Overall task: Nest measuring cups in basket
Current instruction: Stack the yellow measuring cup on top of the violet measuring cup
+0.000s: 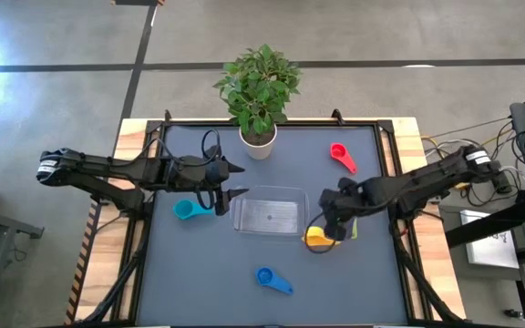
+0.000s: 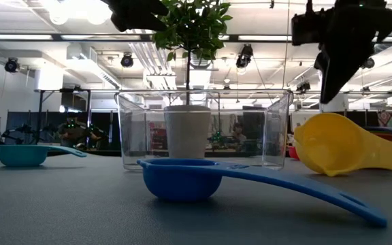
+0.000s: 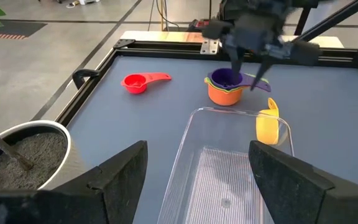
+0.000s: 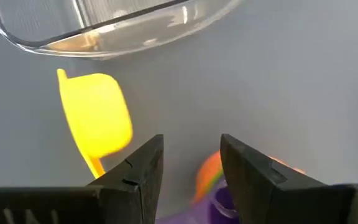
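The clear basket rests flat at the table's middle. My left gripper is open and hovers at the basket's left end. My right gripper is open above a nested stack of orange, green and purple cups, with a finger over each side of it and not touching. The yellow cup lies tipped on its side by the basket's right end. The red cup, teal cup and blue cup sit apart on the table.
A white plant pot stands behind the basket near the far edge. A raised black frame borders the grey table. Open grey surface lies between the basket and the blue cup at the near side.
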You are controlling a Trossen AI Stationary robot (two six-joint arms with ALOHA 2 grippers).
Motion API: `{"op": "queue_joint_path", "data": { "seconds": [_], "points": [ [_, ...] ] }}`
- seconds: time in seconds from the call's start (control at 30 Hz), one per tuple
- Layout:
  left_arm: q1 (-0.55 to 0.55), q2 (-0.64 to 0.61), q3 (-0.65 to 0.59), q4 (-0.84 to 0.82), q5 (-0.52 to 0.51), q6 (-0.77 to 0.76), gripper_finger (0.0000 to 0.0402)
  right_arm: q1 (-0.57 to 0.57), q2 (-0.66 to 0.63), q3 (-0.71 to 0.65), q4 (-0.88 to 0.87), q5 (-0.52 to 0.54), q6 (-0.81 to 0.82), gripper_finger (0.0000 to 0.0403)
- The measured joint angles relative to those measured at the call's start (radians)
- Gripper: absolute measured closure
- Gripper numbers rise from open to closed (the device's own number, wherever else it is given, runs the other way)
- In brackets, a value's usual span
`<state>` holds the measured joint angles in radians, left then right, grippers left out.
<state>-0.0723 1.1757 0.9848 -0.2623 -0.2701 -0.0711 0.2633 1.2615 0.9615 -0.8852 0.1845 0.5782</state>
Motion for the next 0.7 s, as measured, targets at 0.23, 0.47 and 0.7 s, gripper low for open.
{"op": "queue_joint_path", "data": {
  "seconds": [0.23, 0.47, 0.7],
  "points": [
    [0.0, 0.0, 0.0, 0.0, 0.0, 0.0, 0.0139, 0.078, 0.145, 0.002, 0.031, 0.026, -0.053, 0.0252],
    [0.0, 0.0, 0.0, -0.001, 0.0, -0.001, 0.0139, 0.12, 0.192, 0.069, 0.019, 0.061, -0.055, 0.0252],
    [0.0, 0.0, 0.0, -0.003, 0.0, -0.005, 0.0139, 0.162, 0.187, 0.154, -0.004, 0.108, -0.053, 0.0252]
  ]
}}
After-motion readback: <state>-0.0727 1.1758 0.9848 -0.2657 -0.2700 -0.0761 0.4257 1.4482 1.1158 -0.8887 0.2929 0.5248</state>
